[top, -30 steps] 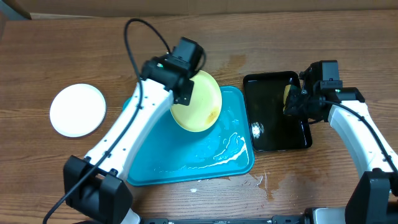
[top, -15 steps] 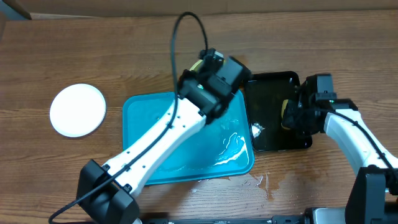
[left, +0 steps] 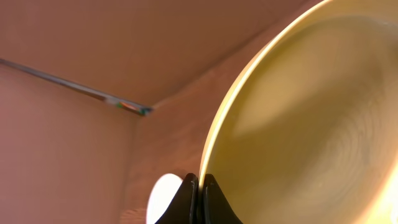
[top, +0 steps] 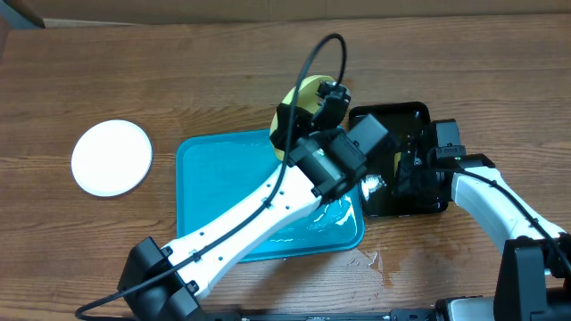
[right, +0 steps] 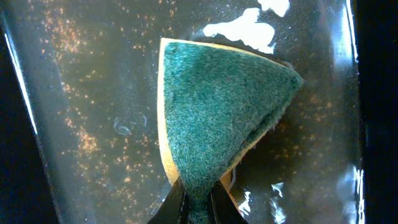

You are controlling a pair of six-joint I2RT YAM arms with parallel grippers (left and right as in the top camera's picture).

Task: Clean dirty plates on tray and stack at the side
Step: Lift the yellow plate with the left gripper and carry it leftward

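Two white and black robot arms.
The left arm and right arm are white tubes with black joints and bases. A black cable loops off the left one. The left tool and right tool have black tips.

Left arm stretches diagonally over the counter, left gripper jaws pinching a pale yellow-green round plate — right gripper jaws clamp a green sponge.

Turquoise tray; pale yellow-green plate; white plate; green sponge; black tray.
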